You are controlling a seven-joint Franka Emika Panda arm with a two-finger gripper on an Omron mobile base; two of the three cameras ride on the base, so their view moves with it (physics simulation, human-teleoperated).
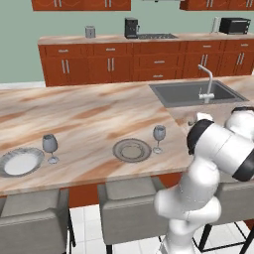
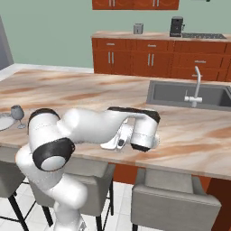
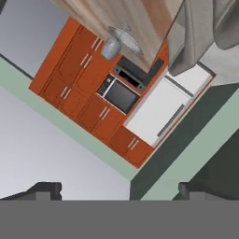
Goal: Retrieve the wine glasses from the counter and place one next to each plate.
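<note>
The kitchen has green walls and red-brown cupboards, and in the middle is a long counter (image 1: 89,116) with a tan, streaky stone top. On it stand two wine glasses. One glass (image 1: 158,137) stands just to the right of the greyish-tan plate (image 1: 132,150). The other glass (image 1: 50,147) stands just to the right of the white plate (image 1: 21,162), near the left end. So each plate looks like it already has a glass beside it, and I think the job is done or almost done. Maybe nothing is left but to pull the arm away.

The gripper (image 3: 119,189) has its two fingers spread wide apart and holds nothing. It sits low at the counter edge, near the sink (image 1: 196,93) with its silver tap (image 1: 208,84). Grey stools (image 1: 130,203) stand under the counter.
</note>
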